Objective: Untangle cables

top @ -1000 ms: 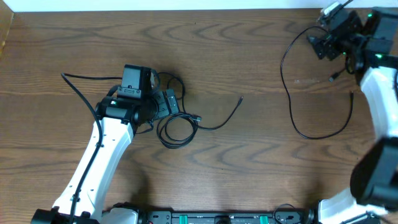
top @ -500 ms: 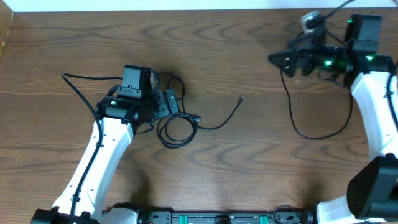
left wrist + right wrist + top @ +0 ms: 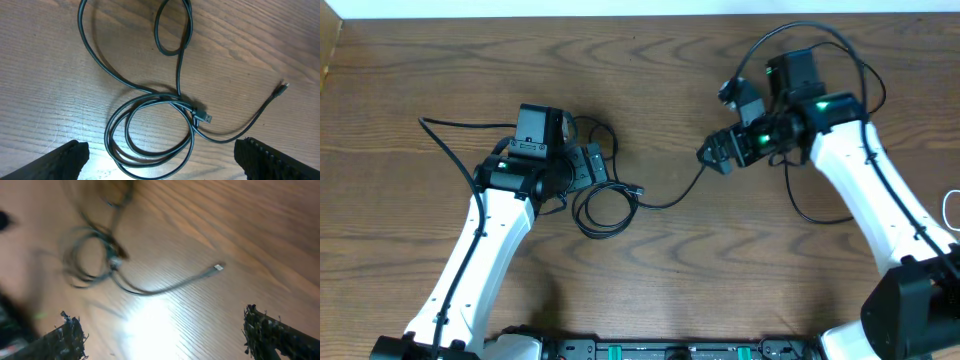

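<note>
My right pincer (image 3: 717, 157), spread wide and empty, gives a motion-blurred view. It has swung in from afar to the black cable's (image 3: 605, 207) free plug (image 3: 218, 267). My left pincer (image 3: 161, 152), equally wide and empty, stays over that cable's coil on the desk (image 3: 720, 285).

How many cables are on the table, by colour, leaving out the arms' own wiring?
Black: 2, the coiled black cable and the long black cable on the right side.
White: 1, the white cable, cut off at the right edge.
Total: 3
</note>
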